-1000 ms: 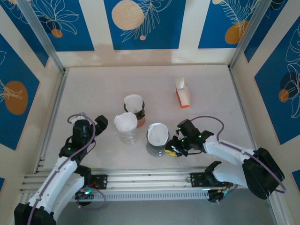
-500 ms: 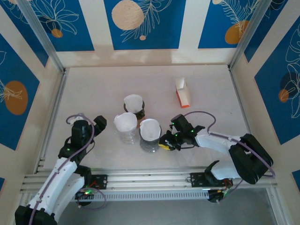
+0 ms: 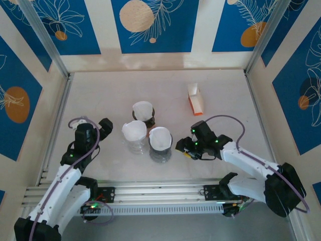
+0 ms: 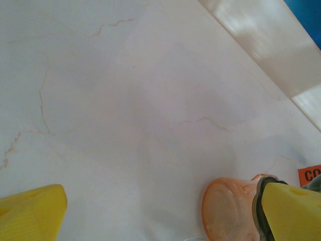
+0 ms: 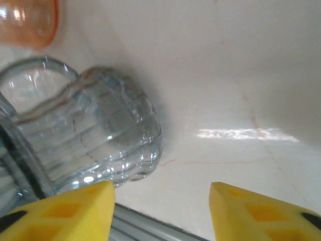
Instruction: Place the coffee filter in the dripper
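Top view, table (image 3: 220, 90): pale marble, carrying three drippers clustered near the middle and an orange-and-white box (image 3: 195, 102) standing farther back on the right.
Top view, coffee filter (image 3: 160, 137): white, sitting open-mouthed inside the glass dripper (image 3: 161, 153), the nearest of the three.
Top view, neighbours: a second glass dripper (image 3: 135, 143) is standing just to the left with its own white filter, and an orange dripper (image 3: 148, 118) is standing behind, also lined with white paper.
Top view, right fingers (image 3: 183, 148): hovering just right of the glass dripper, pointing at it, not gripping it.
Top view, left fingers (image 3: 106, 125): hanging left of the second glass dripper, apart from it.
Left wrist view, left fingers (image 4: 30, 213): spreading wide, one yellow tip at each lower corner, bare table (image 4: 140, 100) lying between them.
Left wrist view, orange dripper (image 4: 228, 211): showing at the bottom, partly hiding behind the right-hand tip; a scrap of orange box label (image 4: 310, 174) is peeking in at the right edge.
Right wrist view, right fingers (image 5: 65, 216): standing apart, holding nothing, table (image 5: 241, 75) showing in the gap.
Right wrist view, glass dripper (image 5: 90, 135): ribbed clear glass, resting on the table left of the gap, beyond the left-hand yellow tip.
Right wrist view, orange dripper (image 5: 27, 20): blurring into the top left corner.
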Motion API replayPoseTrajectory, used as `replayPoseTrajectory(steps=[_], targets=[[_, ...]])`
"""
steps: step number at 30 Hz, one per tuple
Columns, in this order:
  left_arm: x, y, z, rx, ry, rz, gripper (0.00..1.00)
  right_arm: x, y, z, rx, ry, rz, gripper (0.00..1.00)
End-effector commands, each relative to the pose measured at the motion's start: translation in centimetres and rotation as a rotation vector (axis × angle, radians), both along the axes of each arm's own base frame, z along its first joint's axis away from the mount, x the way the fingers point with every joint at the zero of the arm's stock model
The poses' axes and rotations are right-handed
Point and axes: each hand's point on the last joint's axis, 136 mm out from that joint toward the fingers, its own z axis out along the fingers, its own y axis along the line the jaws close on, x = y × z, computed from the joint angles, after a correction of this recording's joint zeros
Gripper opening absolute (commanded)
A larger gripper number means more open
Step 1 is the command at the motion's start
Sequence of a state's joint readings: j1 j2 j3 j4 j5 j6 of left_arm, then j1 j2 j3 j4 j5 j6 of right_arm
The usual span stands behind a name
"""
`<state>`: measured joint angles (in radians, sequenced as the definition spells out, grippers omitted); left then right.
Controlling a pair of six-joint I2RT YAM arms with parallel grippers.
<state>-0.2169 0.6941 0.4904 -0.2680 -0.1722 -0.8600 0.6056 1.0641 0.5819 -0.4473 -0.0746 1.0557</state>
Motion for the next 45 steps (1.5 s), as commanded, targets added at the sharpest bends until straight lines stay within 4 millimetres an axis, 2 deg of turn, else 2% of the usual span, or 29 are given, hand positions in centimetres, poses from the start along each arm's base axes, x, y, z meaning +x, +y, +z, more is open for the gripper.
replayPoseTrajectory(steps=[1, 6, 14, 16, 20, 24, 29, 33, 37, 40, 44, 45], targets=[[1.4, 1.0, 2.4, 0.054, -0.018, 0.042, 1.00, 0.5, -2.3, 0.8, -0.116, -0.056, -0.015, 0.64], [3.7, 2.3, 3.2, 0.148, 0.015, 0.106, 1.00, 1.7, -3.2, 2.2, -0.164, -0.144, -0.011, 0.67], [8.5, 1.6, 4.1, 0.223, -0.097, 0.012, 1.00, 3.3, -4.5, 4.9, -0.254, -0.270, -0.002, 0.69], [9.6, 2.0, 4.2, 0.278, -0.104, 0.000, 1.00, 3.5, -4.5, 5.4, -0.257, -0.292, 0.005, 0.69], [12.1, 3.0, 3.2, 0.419, -0.066, -0.059, 1.00, 3.6, -4.8, 6.1, -0.268, -0.318, 0.010, 0.69], [13.8, 2.8, 1.3, 0.549, -0.029, -0.179, 1.00, 3.3, -5.2, 6.1, -0.279, -0.316, 0.004, 0.69], [14.4, 3.4, -1.7, 0.679, 0.029, -0.232, 1.00, 3.2, -5.6, 6.1, -0.273, -0.324, -0.002, 0.71], [14.4, 3.7, -3.6, 0.708, 0.021, -0.232, 1.00, 3.4, -5.5, 6.2, -0.259, -0.326, 0.000, 0.75], [14.3, 4.0, -4.1, 0.758, 0.008, -0.237, 1.00, 3.8, -5.6, 6.7, -0.265, -0.336, -0.009, 0.77], [13.8, 3.9, -5.5, 0.752, -0.008, -0.247, 1.00, 4.2, -5.8, 7.1, -0.281, -0.350, -0.021, 0.78], [13.3, 3.5, -6.6, 0.750, -0.079, -0.249, 1.00, 4.7, -6.3, 7.4, -0.306, -0.368, -0.046, 0.85], [13.4, 3.2, -6.7, 0.749, -0.088, -0.267, 1.00, 4.9, -6.5, 7.5, -0.314, -0.376, -0.054, 0.89]])
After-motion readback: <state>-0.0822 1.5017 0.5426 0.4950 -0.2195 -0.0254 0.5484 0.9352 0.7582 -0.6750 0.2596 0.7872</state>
